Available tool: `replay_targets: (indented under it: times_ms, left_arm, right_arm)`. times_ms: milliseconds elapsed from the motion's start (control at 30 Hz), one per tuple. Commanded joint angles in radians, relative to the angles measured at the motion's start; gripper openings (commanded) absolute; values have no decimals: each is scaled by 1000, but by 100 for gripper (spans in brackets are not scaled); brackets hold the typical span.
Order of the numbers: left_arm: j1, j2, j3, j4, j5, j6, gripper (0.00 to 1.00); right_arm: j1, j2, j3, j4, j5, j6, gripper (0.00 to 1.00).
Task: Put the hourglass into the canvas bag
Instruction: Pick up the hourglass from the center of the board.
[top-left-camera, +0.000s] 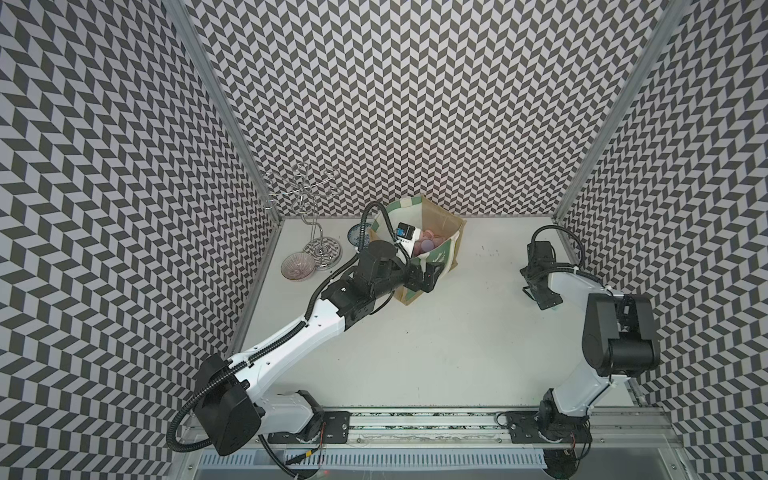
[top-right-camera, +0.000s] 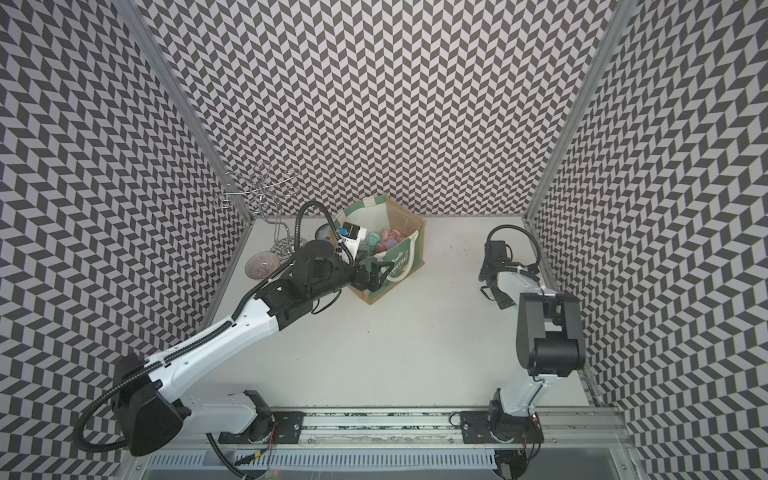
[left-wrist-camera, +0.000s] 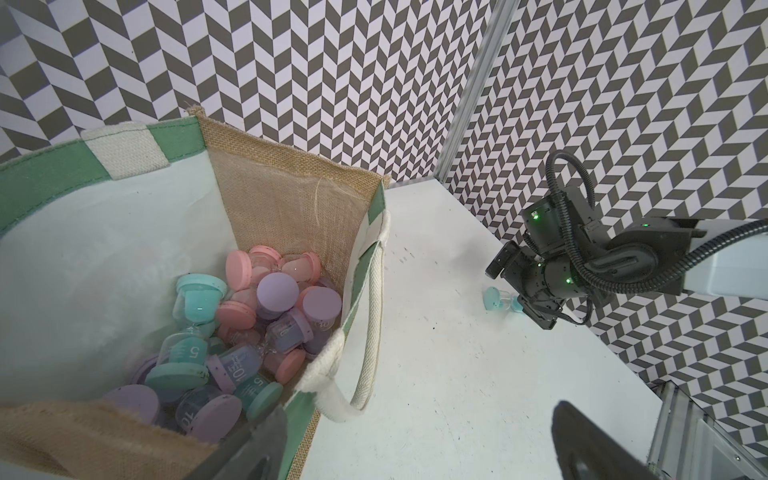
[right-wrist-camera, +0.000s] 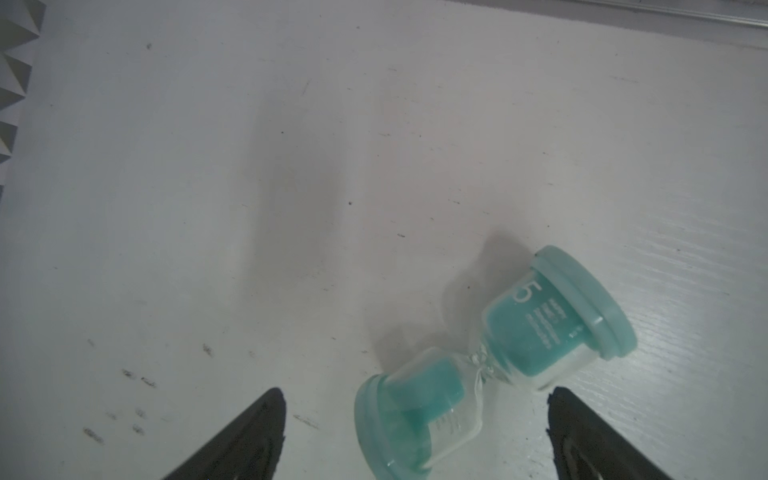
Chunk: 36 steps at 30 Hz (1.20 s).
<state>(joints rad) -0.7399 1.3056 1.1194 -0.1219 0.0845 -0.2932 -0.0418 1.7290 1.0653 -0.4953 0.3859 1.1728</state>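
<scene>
A teal hourglass (right-wrist-camera: 494, 361) marked "5" lies on its side on the white table, also seen in the left wrist view (left-wrist-camera: 500, 300). My right gripper (right-wrist-camera: 415, 392) is open and low over it, one finger on each side, neither touching. In both top views this gripper (top-left-camera: 540, 295) (top-right-camera: 496, 293) covers the hourglass. The canvas bag (top-left-camera: 440, 232) (top-right-camera: 401, 232) (left-wrist-camera: 291, 199) stands open at the back, holding several pink, purple and teal hourglasses (left-wrist-camera: 274, 291). My left gripper (left-wrist-camera: 415, 415) (top-left-camera: 424, 278) (top-right-camera: 370, 274) is open and empty at the bag's front rim, by its rope handle (left-wrist-camera: 370, 316).
A wire stand (top-left-camera: 320, 224), a glass bowl (top-left-camera: 298, 267) and a patterned plate (top-left-camera: 358, 237) sit left of the bag, behind the left arm. Chevron walls close in three sides. The arms' rail (top-left-camera: 415, 424) runs along the front edge.
</scene>
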Motion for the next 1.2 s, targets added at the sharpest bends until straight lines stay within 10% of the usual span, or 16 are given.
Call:
replay_targets:
  times_ms: [0,1167]
  left_arm:
    - [-5,-16,-1,34,4,3,99]
    - [-5,-12,-9,45,19,-10,99]
  right_arm:
    - [-4,28,34,-36,-14,57,94]
    - [-7,-53,-165,68,-106,-44,45]
